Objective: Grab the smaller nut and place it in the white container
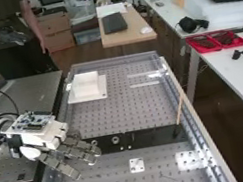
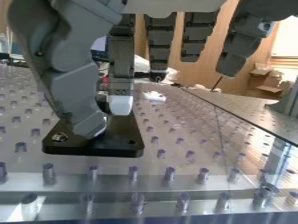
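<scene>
In the high view the hand [image 1: 48,137] is at the bench's left edge, its fingers relaxed and extended over the left end of the black bar [image 1: 150,137]. The larger nut [image 1: 95,143] and the bearing [image 1: 115,140] stand on the bar just beyond the fingertips. The hand covers the bar's left end. The white container [image 1: 86,84] sits farther up the bench on a white plate. In the wrist view the thumb of the hand [image 2: 72,82] and one light-tipped finger hang low over the bar [image 2: 100,145]; I see no nut between them.
A thin brown stick [image 1: 179,109] leans at the bar's right end. A small white plate [image 1: 137,165] lies below the bar. Clear strips [image 1: 144,84] lie at the upper right of the bench, and raised rails [image 1: 187,113] edge it.
</scene>
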`<action>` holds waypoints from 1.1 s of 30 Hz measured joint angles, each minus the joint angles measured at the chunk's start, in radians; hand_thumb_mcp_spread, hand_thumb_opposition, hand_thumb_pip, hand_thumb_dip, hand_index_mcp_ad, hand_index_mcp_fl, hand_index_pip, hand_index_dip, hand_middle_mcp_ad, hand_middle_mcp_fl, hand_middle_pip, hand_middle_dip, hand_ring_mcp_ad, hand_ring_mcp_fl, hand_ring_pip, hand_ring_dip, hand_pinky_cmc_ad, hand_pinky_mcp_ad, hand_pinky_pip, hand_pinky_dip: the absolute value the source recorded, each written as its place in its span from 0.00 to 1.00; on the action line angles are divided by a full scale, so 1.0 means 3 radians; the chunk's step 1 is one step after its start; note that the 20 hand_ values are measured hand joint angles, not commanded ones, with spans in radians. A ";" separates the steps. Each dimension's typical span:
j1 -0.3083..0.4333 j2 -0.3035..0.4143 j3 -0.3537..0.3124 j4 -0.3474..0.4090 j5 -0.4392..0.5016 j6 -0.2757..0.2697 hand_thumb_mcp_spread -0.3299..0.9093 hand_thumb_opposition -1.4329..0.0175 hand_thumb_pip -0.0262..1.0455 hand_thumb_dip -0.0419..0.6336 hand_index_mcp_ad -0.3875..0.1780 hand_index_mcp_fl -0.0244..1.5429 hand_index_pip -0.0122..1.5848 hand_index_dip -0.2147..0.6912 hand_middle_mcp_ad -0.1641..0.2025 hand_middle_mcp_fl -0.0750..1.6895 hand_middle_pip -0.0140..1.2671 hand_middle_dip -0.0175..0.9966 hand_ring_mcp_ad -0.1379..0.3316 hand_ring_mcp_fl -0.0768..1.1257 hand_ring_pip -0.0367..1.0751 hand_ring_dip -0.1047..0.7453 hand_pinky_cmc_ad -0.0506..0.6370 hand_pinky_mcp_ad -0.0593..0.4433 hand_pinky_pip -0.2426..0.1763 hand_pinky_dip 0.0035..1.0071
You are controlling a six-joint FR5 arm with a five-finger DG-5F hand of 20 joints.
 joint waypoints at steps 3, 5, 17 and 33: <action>0.0001 -0.0001 -0.0002 0.0007 -0.0002 -0.0004 0.61 0.44 0.65 0.38 0.50 0.02 0.97 0.60 0.63 0.08 0.11 0.25 0.56 0.06 0.12 0.26 0.58 0.67 0.58 0.17; 0.0001 -0.0001 -0.0003 0.0009 -0.0001 -0.0006 0.61 0.44 0.65 0.38 0.50 0.02 0.97 0.60 0.63 0.08 0.11 0.25 0.56 0.06 0.12 0.26 0.58 0.67 0.58 0.17; 0.0003 0.0000 0.0002 0.0015 0.0003 -0.0014 0.63 0.44 0.65 0.39 0.50 0.04 0.98 0.60 0.63 0.08 0.11 0.25 0.56 0.06 0.12 0.26 0.58 0.67 0.58 0.18; 0.0016 -0.0018 0.0020 -0.0013 0.0016 -0.0013 0.63 0.44 0.64 0.40 0.49 0.06 0.98 0.58 0.62 0.08 0.11 0.25 0.54 0.06 0.12 0.26 0.58 0.67 0.59 0.18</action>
